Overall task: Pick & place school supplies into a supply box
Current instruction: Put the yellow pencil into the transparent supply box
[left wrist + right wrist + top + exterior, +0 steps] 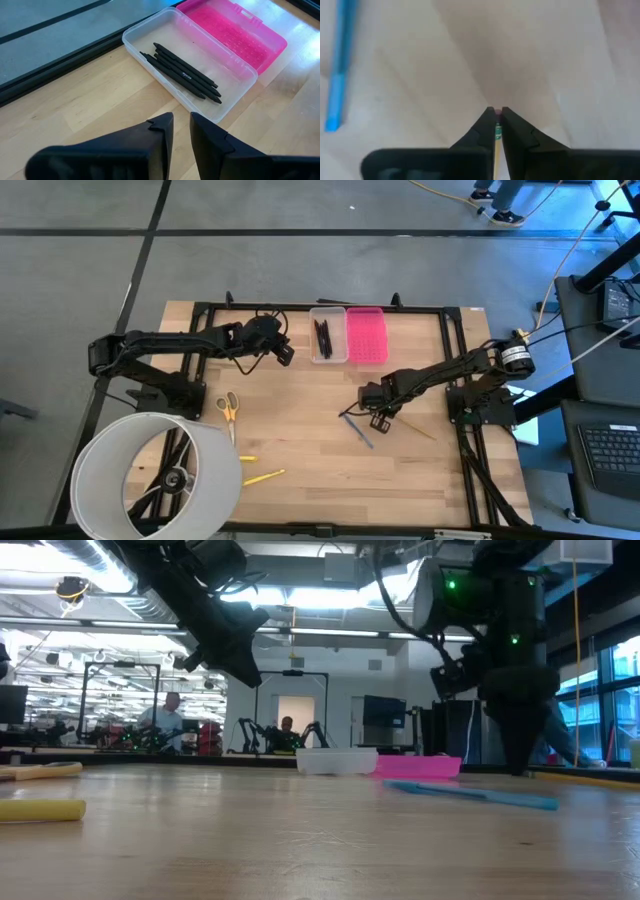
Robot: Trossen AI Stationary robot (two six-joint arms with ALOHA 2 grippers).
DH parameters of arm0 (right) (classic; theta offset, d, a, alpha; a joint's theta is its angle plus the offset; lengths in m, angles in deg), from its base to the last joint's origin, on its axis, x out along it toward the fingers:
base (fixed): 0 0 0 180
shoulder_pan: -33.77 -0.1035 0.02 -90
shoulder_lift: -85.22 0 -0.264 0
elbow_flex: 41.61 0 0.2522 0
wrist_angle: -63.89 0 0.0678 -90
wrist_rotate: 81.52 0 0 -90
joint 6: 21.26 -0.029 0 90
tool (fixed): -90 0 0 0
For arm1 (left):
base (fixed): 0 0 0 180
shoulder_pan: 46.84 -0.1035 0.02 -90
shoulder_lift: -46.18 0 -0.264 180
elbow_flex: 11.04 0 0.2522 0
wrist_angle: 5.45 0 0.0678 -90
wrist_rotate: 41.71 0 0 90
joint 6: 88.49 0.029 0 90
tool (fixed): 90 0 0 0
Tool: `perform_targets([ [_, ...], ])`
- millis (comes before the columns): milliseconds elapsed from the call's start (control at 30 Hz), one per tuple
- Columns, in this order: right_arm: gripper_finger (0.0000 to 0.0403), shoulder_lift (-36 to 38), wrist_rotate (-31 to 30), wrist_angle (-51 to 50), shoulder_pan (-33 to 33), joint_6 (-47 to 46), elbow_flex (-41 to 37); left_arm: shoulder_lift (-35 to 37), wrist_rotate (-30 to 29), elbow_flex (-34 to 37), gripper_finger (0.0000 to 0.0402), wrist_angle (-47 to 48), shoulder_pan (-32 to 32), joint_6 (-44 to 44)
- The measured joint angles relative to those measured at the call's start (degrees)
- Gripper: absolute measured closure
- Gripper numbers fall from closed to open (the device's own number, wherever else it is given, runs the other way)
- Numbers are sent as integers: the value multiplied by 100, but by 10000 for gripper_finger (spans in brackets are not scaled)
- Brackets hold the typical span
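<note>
1. Since I am reading the tabletop (300, 440) left to right, the first entry is the white hoop (100, 450) over the near left corner. It is not a task item.
2. Yellow-handled scissors (228, 407): lying flat just beyond the hoop. I judge them stiff and the heaviest item here. Best taken across the closed blades near the pivot, not by the loops.
3. Yellow markers (262, 477): two, lying near the hoop's right edge. Light, round and smooth, so likely to roll. Take each at mid-barrel.
4. Left jaws: hovering just left of the supply box, narrowly apart with nothing between them.
5. Supply box (165, 30): clear tray at the far edge, holding several black pens (182, 75) laid together. The plastic is thin and light, so I expect it to slide if nudged.
6. Pink lid (366, 335): folded open flat, touching the tray's right side.
7. Blue pen (358, 430): lying loose mid-table, just left of the right jaws. Slim, light and slippery. Grip it at the middle.
8. Right jaws: low on the tabletop, clamped on the pencil's eraser end.
9. Pencil (418, 428): its shaft trails right along the wood. Stiff and very light. Held by one end, I judge it may swing or pivot when raised, so a mid-shaft hold would be steadier.
</note>
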Motion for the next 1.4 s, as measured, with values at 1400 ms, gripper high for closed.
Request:
perform_targets([
  [1400,377,-939,1554,3083,4124,1665,2938,0,657,0,345,83,-1,0],
])
